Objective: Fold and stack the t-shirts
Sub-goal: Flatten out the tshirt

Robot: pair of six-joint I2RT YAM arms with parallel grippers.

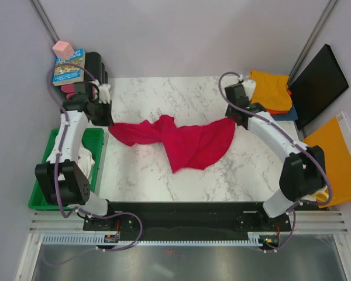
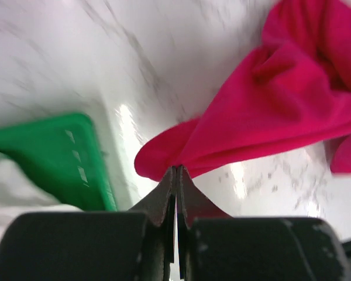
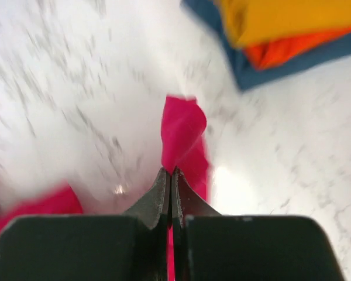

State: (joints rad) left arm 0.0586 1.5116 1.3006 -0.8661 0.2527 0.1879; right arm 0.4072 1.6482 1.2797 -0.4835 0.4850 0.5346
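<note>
Gripping opposite ends of the crimson t-shirt [image 1: 190,143], my left pincer [image 2: 176,171] and right pincer [image 3: 168,171] are clamped tight so I can spread it flat on the desk [image 1: 164,96].

Left wrist view was all smear: the counter [image 2: 76,52] streaked, the green bin [image 2: 52,152] soft-edged, and the crimson-red t-shirt [image 2: 269,117] ran off the top and right edges. Over on the right wrist, the yellow-orange t-shirt [image 3: 286,17], orange t-shirt [image 3: 281,52] and blue t-shirt [image 3: 269,73] were blurred and chopped by the top edge, the blue mostly buried beneath. From above, the left arm [image 1: 70,137] covered part of the white t-shirt [image 1: 88,161]; close up, the left hand [image 2: 176,172] and right hand [image 3: 168,172] hid the pinched edge between pressed fingers.
</note>
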